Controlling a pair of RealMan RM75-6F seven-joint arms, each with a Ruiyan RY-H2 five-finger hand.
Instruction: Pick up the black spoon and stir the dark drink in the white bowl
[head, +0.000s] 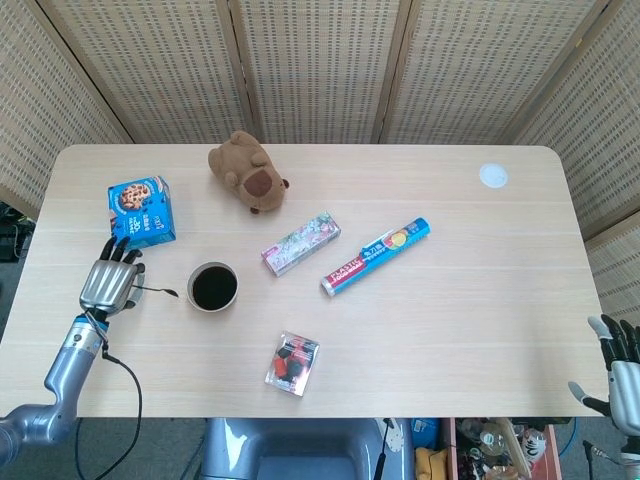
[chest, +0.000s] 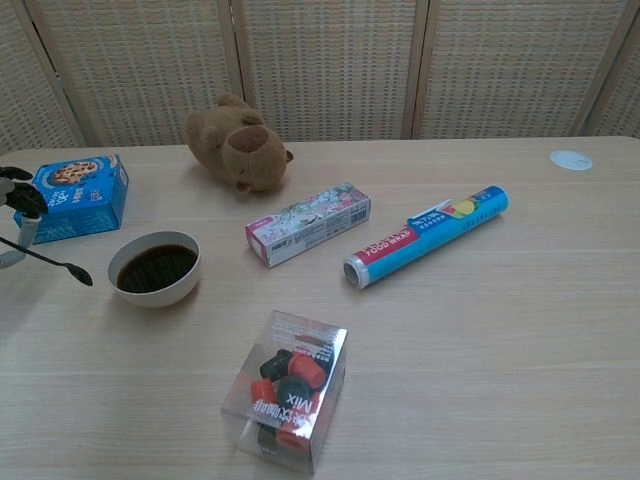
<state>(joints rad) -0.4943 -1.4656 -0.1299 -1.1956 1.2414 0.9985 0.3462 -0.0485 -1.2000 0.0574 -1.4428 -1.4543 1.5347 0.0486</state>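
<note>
Head view: slender black spoon (head: 158, 291) held

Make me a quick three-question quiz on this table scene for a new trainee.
1. True or false: the spoon is already dipped in the bowl.
2. Which hand holds the spoon: A) left, B) right, C) neither?
3. Fill in: the box nearest the left hand is the ____ box.

Key:
1. False. Its tip hangs in the air beside the bowl, off the table.
2. A. The right hand hovers at the table's near right corner, holding nothing.
3. Blue.
</note>
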